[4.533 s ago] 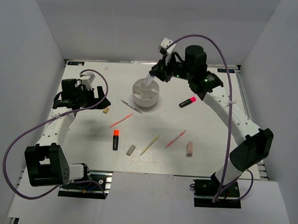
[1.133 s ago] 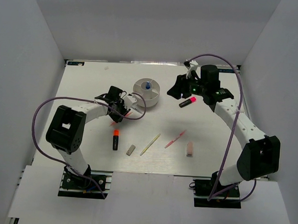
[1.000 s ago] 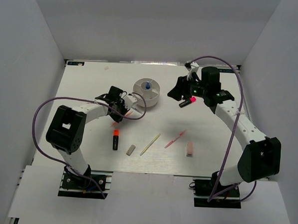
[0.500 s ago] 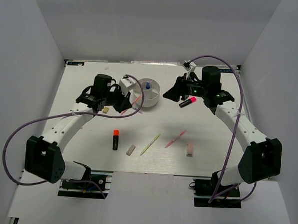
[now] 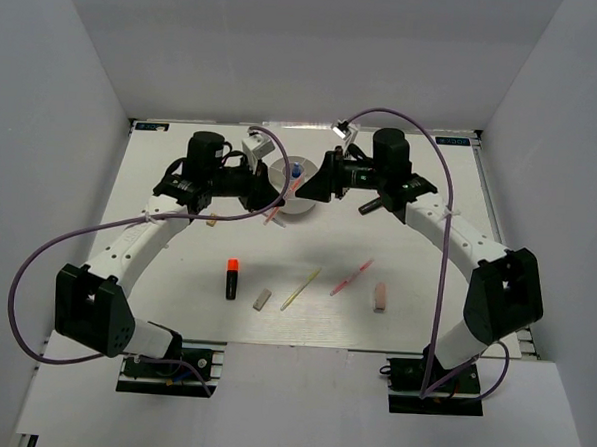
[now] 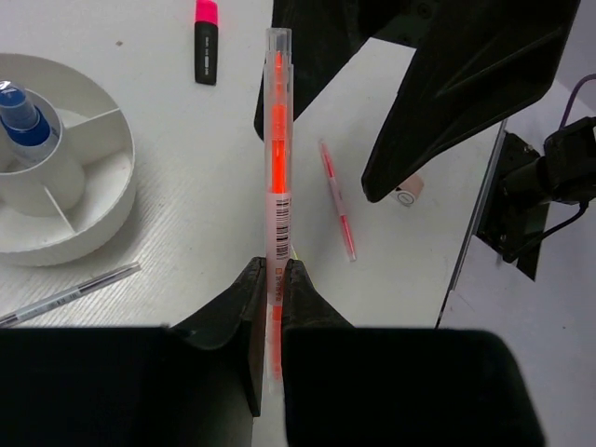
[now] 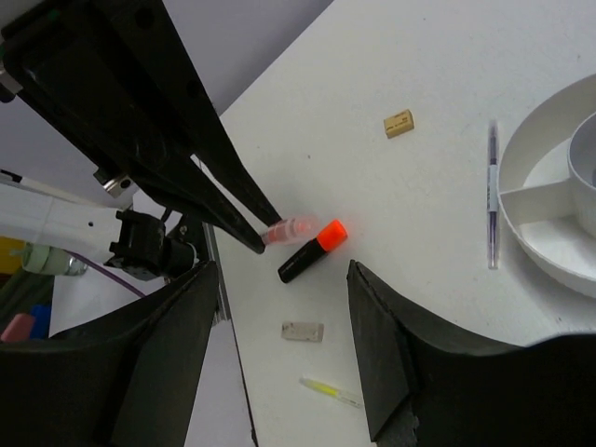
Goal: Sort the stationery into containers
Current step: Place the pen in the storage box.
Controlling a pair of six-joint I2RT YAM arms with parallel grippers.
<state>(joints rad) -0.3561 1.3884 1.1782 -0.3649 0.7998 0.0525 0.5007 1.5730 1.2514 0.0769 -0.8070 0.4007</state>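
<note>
Left wrist view: the left claw (image 6: pixel 273 275) pinches an orange-pink pen (image 6: pixel 277 140) by its lower end, just beside the white tub (image 6: pixel 112 200). The right claw (image 5: pixel 316 184), fingers spread and holding nothing, hangs close on the tub's other side. The step in hand looks like handing this pen over to the right claw. It would go best if the pen is held still until the right claw has closed on its free end, and only then let go. A blue-capped bottle (image 6: pixel 20 112) stands in the tub's centre cup, and the outer sections in view hold nothing. A grey pen (image 6: pixel 65 296) lies on the bench (image 6: pixel 186 214) just outside the tub.
</note>
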